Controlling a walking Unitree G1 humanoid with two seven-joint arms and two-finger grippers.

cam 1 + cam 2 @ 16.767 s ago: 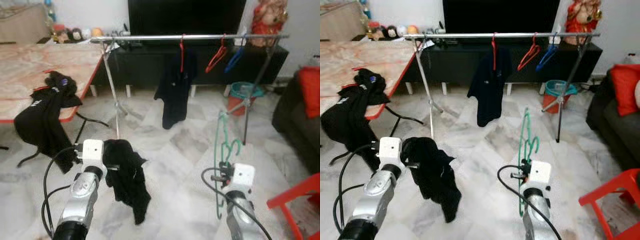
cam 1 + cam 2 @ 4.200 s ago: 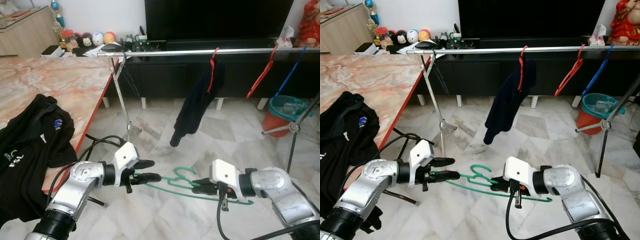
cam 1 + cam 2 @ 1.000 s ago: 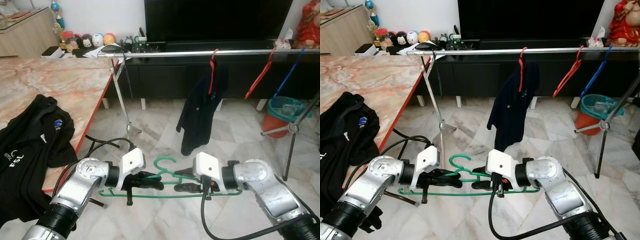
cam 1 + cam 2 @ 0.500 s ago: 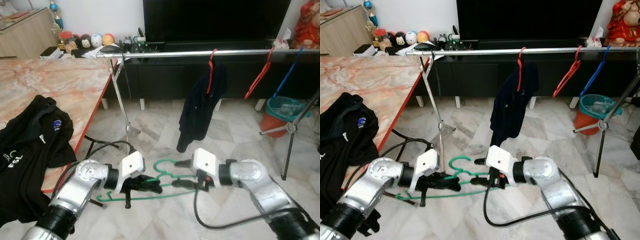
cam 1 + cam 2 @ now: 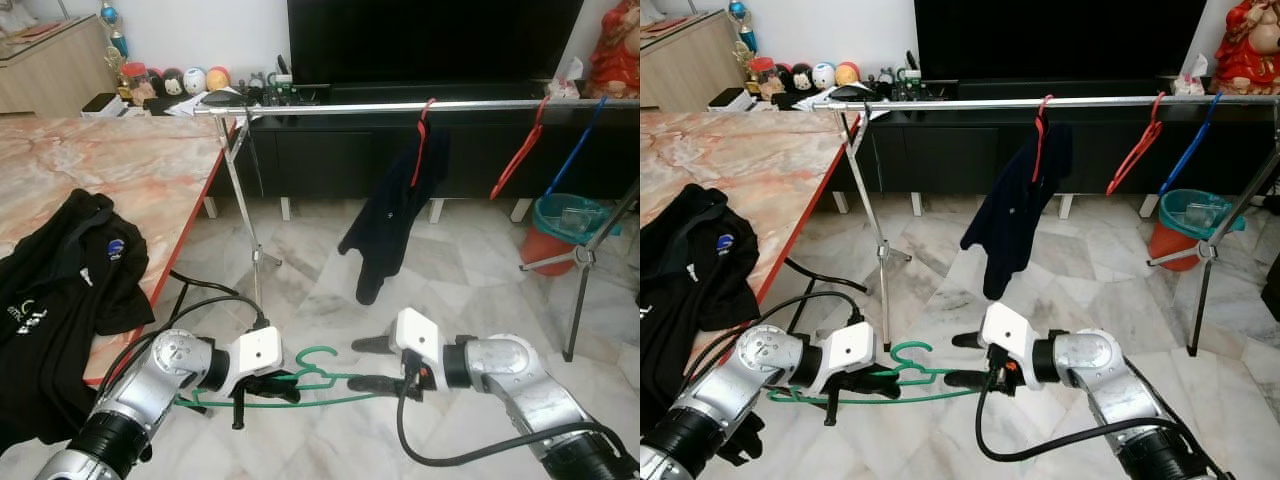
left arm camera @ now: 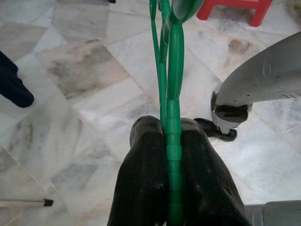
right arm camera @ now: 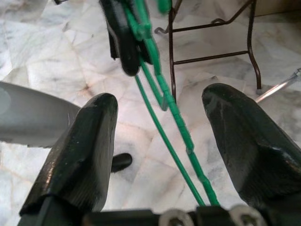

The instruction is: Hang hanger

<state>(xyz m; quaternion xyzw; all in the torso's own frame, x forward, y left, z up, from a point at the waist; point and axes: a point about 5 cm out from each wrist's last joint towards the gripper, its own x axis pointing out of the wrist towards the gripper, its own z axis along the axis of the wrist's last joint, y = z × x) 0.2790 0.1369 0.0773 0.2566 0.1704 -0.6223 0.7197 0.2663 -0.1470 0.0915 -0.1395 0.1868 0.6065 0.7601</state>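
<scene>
Left claw (image 5: 283,384) clamped on green hanger (image 5: 320,372), held low above floor. Right claw (image 5: 368,365) spread wide around hanger wire, not gripping. Lift hook toward rail (image 5: 400,105), keeping hanger level, clear of dark shirt (image 5: 392,215).

Bright, even indoor light, soft shadows on the pale marble floor (image 5: 470,280). Head views sharp; close black fingers (image 7: 80,155) in wrist views look soft.
</scene>
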